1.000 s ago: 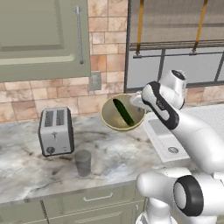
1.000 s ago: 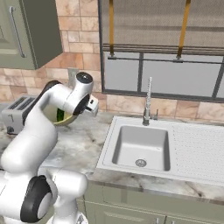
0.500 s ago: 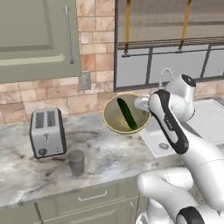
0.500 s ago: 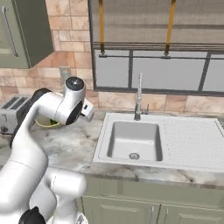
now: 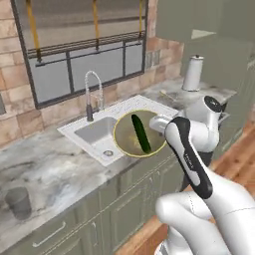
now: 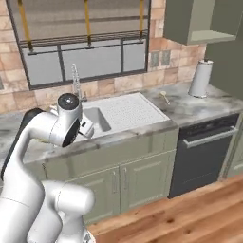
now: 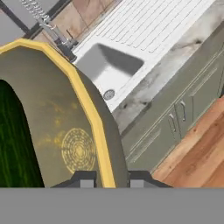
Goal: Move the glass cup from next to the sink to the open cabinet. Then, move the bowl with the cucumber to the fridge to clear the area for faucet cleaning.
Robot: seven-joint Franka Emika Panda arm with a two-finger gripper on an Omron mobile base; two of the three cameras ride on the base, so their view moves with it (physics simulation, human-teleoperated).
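Observation:
My gripper (image 5: 158, 122) is shut on the rim of the olive bowl (image 5: 130, 143) with a yellow edge and holds it tilted in the air over the counter's front edge by the sink (image 5: 97, 132). The dark green cucumber (image 5: 141, 132) lies inside the bowl. In the hand view the bowl (image 7: 65, 131) is large at the left, the cucumber (image 7: 11, 144) sits in it, and my gripper (image 7: 110, 180) pinches the rim. The glass cup (image 5: 19, 201) stands on the marble counter at the far left. An open cabinet (image 6: 199, 23) hangs at the upper right.
The faucet (image 5: 89, 94) rises behind the sink under the window. A paper towel roll (image 6: 199, 78) stands on the right counter above a dark dishwasher (image 6: 204, 147). A tall dark-green front (image 6: 231, 57) is at the right edge; whether it is the fridge I cannot tell. Wooden floor (image 6: 190, 209) lies below.
Both base views have swung to the right, so the camera moved: the toaster has left the picture and the right counter, dishwasher and floor have come in. The bowl stays in my grip.

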